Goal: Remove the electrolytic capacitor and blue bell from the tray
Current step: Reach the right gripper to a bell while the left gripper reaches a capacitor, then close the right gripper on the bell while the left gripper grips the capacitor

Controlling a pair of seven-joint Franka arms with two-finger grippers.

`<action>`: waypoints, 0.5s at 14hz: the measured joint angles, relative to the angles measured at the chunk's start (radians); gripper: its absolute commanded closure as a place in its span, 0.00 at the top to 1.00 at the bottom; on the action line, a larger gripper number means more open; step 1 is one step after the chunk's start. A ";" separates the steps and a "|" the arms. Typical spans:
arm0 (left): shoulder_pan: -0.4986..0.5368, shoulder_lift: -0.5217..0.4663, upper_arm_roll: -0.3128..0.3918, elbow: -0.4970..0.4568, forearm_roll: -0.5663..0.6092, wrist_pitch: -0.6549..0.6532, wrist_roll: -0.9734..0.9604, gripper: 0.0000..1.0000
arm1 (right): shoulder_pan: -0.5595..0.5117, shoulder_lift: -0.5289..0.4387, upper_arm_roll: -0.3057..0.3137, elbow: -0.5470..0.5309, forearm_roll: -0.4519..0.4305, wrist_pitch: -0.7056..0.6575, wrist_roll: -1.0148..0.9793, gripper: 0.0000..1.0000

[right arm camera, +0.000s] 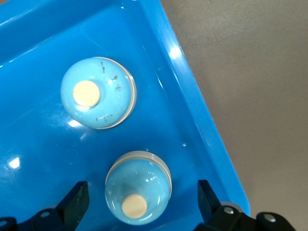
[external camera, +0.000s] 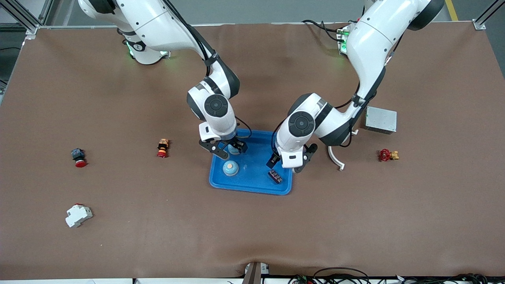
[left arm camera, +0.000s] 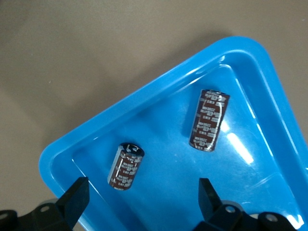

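Note:
A blue tray [external camera: 252, 189] lies at the table's middle. My right gripper [external camera: 225, 148] hangs open over the tray's right-arm end. In the right wrist view [right arm camera: 139, 202] its fingers stand apart on either side of one light blue bell [right arm camera: 138, 188], not touching it. A second bell [right arm camera: 98, 93] [external camera: 230, 168] sits beside it in the tray. My left gripper [external camera: 290, 163] is open over the tray's left-arm end. The left wrist view [left arm camera: 143, 202] shows two brown capacitors lying in the tray, one near the fingers [left arm camera: 126, 166] and one farther off [left arm camera: 209, 120].
On the brown table lie a red-capped button [external camera: 79, 157], an orange and red button [external camera: 162, 148] and a white breaker [external camera: 78, 215] toward the right arm's end. A grey metal box [external camera: 380, 119], a white curved piece [external camera: 335, 157] and a red valve [external camera: 388, 155] lie toward the left arm's end.

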 measured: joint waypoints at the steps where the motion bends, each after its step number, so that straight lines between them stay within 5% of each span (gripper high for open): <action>1: 0.000 0.005 0.000 -0.001 0.012 0.000 0.000 1.00 | 0.000 0.008 0.000 0.006 -0.002 0.000 0.002 1.00; 7: 0.000 0.048 0.001 -0.001 0.034 0.018 0.000 1.00 | 0.003 0.017 0.000 0.013 -0.003 0.000 0.009 1.00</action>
